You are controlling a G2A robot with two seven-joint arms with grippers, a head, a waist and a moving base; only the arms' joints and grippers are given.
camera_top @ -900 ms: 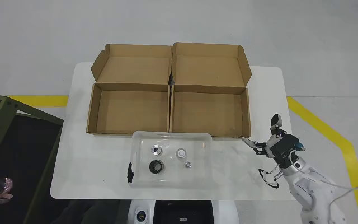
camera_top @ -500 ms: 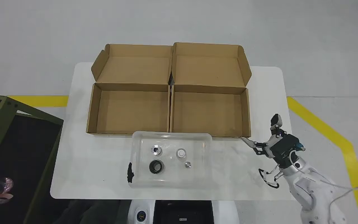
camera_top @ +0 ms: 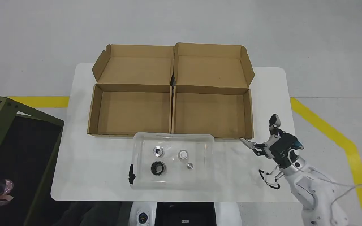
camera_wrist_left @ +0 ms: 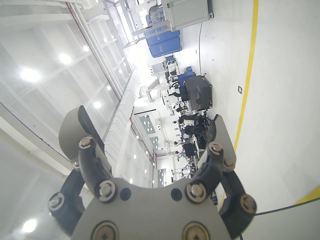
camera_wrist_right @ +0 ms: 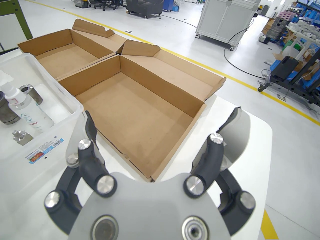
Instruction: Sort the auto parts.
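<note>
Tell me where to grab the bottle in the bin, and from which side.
Probably from straight above: the bottle stands upright in the bin, whose walls block a sideways approach. Close the right gripper, which is open, on the clear body just below the white spray head, where the round shape gives the fingers two opposite sides.

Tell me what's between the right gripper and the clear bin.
Top view: bare white table plus a corner of the cardboard box, between right gripper and clear bin.

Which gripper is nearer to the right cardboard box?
Right. The right gripper is at the near right corner of the right cardboard box; the left gripper points out into the hall.
</note>
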